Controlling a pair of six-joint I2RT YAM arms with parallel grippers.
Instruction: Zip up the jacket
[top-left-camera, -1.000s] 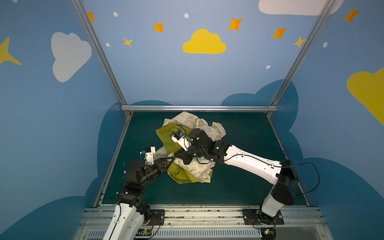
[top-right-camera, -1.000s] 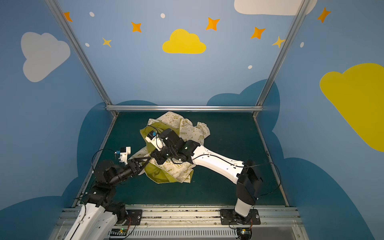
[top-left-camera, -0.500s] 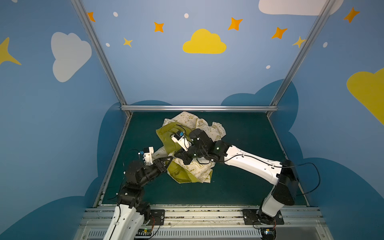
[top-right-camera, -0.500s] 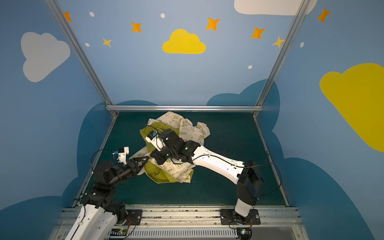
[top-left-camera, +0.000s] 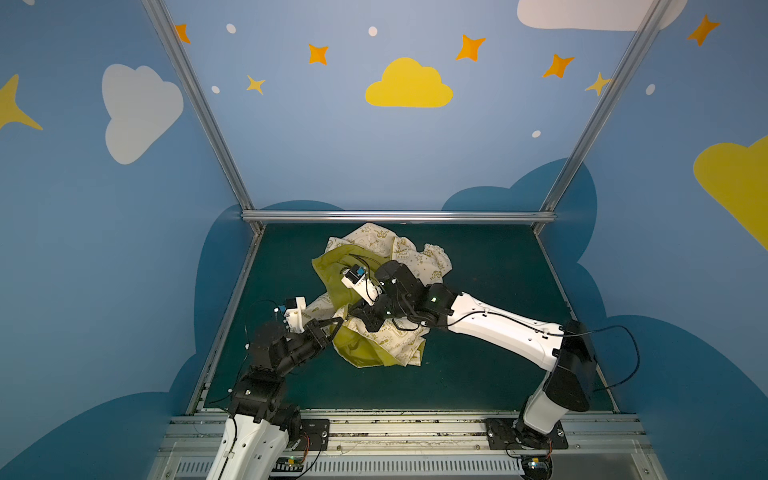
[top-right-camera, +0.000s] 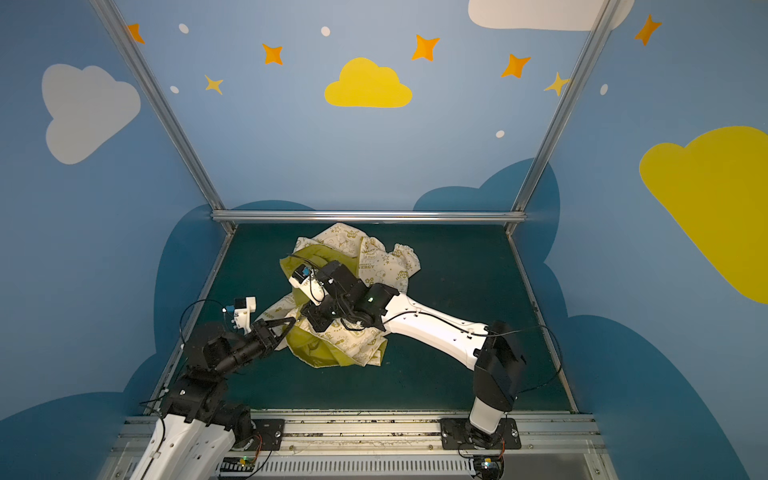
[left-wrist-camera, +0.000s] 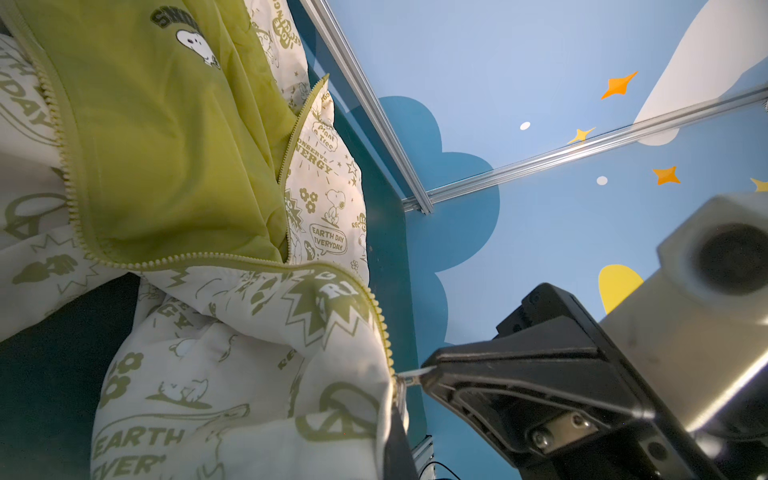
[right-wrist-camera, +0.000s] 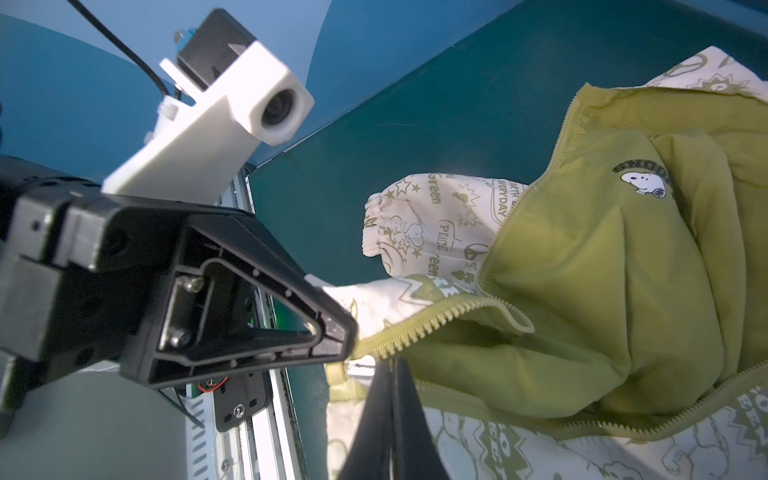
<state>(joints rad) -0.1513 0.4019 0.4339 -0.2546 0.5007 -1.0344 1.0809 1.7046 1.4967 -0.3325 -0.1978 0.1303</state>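
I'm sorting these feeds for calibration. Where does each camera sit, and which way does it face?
Both top views: high at the front, looking down at the jacket; left arm and right arm show.
Left wrist: beside the jacket, facing rearward; right gripper shows.
Right wrist: over the jacket, facing frontward; left gripper shows.
Wrist views share the zipper.

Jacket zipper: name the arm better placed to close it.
Right, probably: the right gripper pinches the small metal tab at the end of the olive zipper, while the left gripper clamps the cream cartoon-printed jacket beside it, suited to anchoring.
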